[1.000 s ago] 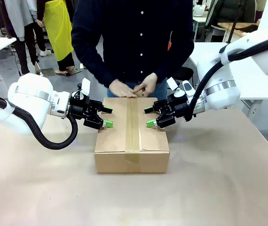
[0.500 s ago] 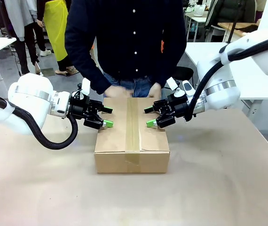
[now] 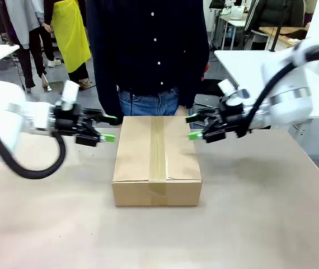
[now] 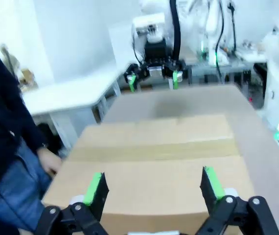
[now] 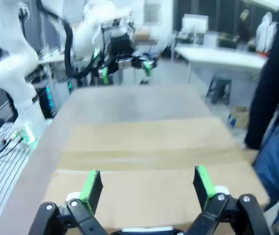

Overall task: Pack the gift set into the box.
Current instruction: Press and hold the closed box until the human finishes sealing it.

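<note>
- One box (image 3: 156, 159), plain brown cardboard, sits in the middle of the table (image 3: 260, 224); its flaps are shut flat and a single strip of tape (image 3: 158, 151) runs near-to-far down the top and over the near face.
- The gift set cannot be seen anywhere; the closed carton hides whatever is inside.
- Two grippers flank the carton, one on each side, both raised a little above its top near the far end, and neither touches it.
- The left gripper (image 3: 106, 128) hangs just left of the carton's far left corner, its jaws spread wide with nothing between them; in the left wrist view the same gripper (image 4: 154, 188) frames the carton (image 4: 154, 161) between its green pads (image 4: 96, 187).
- The right gripper (image 3: 193, 126) hangs over the carton's far right corner, jaws likewise spread and empty; the right wrist view shows this gripper (image 5: 147, 188) with the carton top (image 5: 149, 152) beyond it.
- One person (image 3: 148, 50) in a dark buttoned shirt and jeans stands right at the far edge, directly behind the carton; a hand (image 4: 49, 160) hangs by the carton's far side, apart from both grippers.
- Nothing lies on the carton's top.
- Farther off: white tables at the left and right, and a figure in a yellow apron (image 3: 73, 31) at the far left.
</note>
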### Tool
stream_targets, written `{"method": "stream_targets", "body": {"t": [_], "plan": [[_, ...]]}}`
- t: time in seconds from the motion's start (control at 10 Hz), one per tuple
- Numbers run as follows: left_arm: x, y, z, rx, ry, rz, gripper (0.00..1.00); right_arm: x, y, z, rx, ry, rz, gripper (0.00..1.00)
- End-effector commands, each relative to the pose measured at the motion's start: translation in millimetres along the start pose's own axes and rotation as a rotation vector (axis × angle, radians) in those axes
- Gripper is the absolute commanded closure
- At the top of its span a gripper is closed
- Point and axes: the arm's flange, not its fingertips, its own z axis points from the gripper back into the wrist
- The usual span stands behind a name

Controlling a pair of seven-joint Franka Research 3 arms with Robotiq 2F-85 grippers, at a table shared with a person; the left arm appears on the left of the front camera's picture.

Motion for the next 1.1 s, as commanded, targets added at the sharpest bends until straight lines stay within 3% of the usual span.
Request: {"method": "stream_targets", "body": {"t": [0.0, 0.1, 0.2, 0.3, 0.4, 1.0], "plan": [[-13, -33, 78, 0.11, -0.177, -0.048, 0.0, -13, 37, 74, -0.137, -0.202, 0.068, 0.0], [-32, -45, 110, 0.123, -0.23, -0.048, 0.0, -29, 50, 108, -0.215, -0.28, 0.085, 0.0], [-55, -56, 136, 0.258, -0.195, 0.03, 0.0, -48, 59, 137, -0.38, -0.341, 0.054, 0.0], [-73, -64, 154, 0.286, -0.259, 0.056, 0.0, -62, 60, 147, -0.496, -0.328, 0.01, 0.0], [-21, -53, 125, 0.191, -0.206, 0.009, 0.0, -22, 52, 128, -0.265, -0.264, 0.028, 0.0], [-21, -53, 125, 0.191, -0.206, 0.009, 0.0, -22, 52, 128, -0.265, -0.264, 0.028, 0.0]]}}
